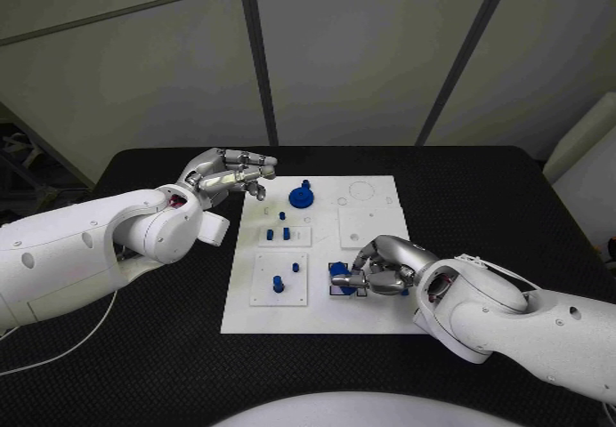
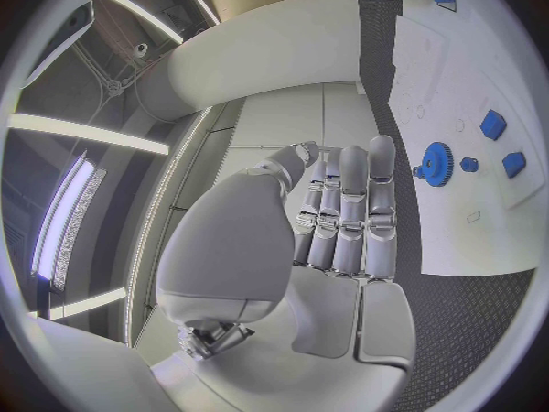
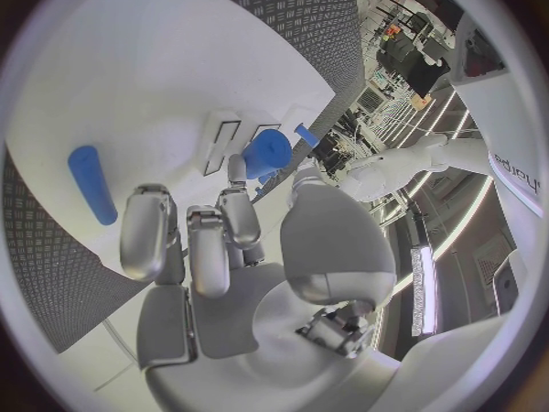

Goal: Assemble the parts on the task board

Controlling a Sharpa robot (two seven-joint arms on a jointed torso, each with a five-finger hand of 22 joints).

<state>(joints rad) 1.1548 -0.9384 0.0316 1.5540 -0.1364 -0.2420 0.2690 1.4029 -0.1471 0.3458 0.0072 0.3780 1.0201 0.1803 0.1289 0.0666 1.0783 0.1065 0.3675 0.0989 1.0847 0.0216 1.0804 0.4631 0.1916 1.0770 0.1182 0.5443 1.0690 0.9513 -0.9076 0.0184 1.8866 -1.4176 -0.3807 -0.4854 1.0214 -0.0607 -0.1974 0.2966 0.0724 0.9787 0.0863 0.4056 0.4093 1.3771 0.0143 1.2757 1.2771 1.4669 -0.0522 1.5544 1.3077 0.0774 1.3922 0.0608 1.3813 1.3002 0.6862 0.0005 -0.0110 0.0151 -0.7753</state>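
Right hand [image 1: 380, 265]: low over the near right part of the board [image 1: 372, 311], fingers curled down around a blue part [image 1: 344, 283]; in the right wrist view the fingertips [image 3: 237, 169] touch a round blue part [image 3: 268, 151], so it grips that piece. A loose blue peg [image 3: 91, 184] lies on the board just beside this hand.

Left hand [image 1: 231, 173]: held above the table [image 1: 167, 356] at the board's far left corner, fingers [image 2: 349, 211] folded in together, holding nothing.

Board: white plate, middle of the black table.

Parts on board:
- blue gear [image 1: 302, 195], far left area, near the left hand; also in the left wrist view [image 2: 435, 162].
- two small blue blocks [image 1: 279, 235], left middle.
- blue peg [image 1: 278, 284] upright in the near left square plate.
- small blue stud [image 1: 296, 266] in the same plate.
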